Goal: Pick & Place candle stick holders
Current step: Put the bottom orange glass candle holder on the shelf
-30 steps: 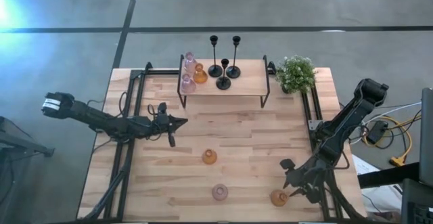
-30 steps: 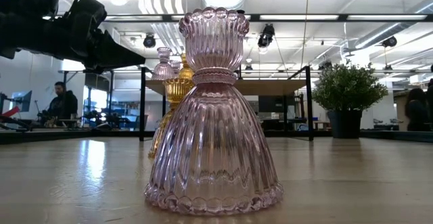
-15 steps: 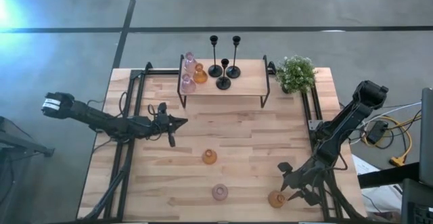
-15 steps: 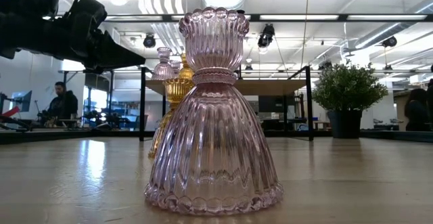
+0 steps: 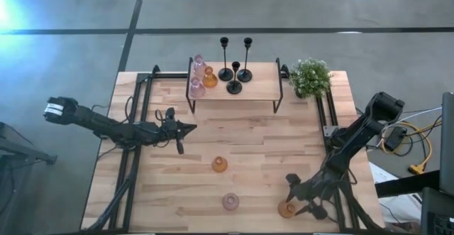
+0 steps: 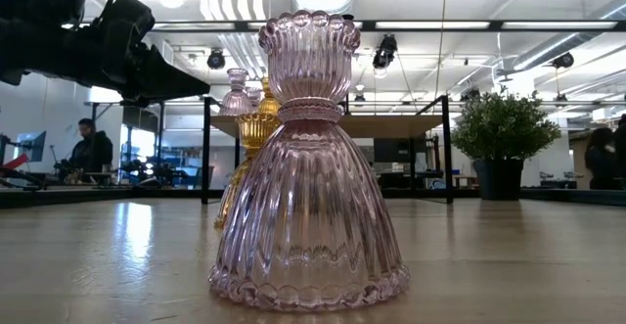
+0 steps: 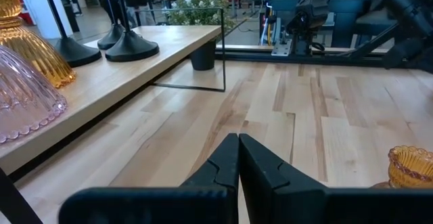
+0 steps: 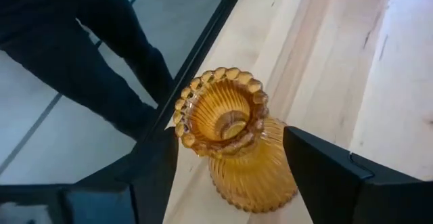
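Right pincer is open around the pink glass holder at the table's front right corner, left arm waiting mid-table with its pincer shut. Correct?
Not quite: the holder between the right pincer's open fingers is amber, not pink, as the right wrist view shows. The pink one stands apart, nearer the middle of the front edge. The left pincer does wait shut mid-table.

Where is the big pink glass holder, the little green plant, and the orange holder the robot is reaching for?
big pink glass holder [image 6: 308,202]: low view, on its ribbed belly.
little green plant [image 5: 310,75]: high view, on its leaves.
orange holder [image 8: 233,146]: right wrist view, just under its scalloped rim, between the right gripper's fingers.
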Controlling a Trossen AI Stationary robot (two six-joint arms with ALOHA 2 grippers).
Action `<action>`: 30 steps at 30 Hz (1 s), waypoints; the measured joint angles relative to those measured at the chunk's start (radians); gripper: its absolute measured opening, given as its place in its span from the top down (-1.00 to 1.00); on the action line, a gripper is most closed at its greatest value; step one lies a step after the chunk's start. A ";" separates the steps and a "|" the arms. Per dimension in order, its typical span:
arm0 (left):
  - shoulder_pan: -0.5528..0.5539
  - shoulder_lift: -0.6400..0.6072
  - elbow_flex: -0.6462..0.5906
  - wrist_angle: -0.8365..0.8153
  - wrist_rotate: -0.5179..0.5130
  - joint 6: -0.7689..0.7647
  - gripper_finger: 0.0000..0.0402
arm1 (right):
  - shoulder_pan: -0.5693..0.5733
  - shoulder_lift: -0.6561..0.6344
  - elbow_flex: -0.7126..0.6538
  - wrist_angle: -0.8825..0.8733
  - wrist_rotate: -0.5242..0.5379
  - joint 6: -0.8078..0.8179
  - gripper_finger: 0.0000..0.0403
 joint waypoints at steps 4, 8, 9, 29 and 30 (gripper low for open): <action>0.000 0.000 0.000 -0.001 0.000 0.000 0.93 | 0.000 0.047 0.015 0.032 0.002 0.002 -0.34; 0.000 0.000 0.000 -0.001 0.000 0.000 0.93 | -0.011 0.086 0.024 0.075 0.030 0.002 -0.33; 0.000 0.000 0.000 -0.002 0.000 0.000 0.93 | -0.017 0.093 0.026 0.088 0.041 0.002 -0.32; 0.000 0.000 0.000 -0.003 0.000 0.000 0.93 | -0.099 0.127 0.030 0.121 0.257 -0.005 0.38; 0.000 0.000 0.000 -0.003 0.000 0.000 0.93 | -0.105 0.127 0.030 0.119 0.265 -0.004 0.38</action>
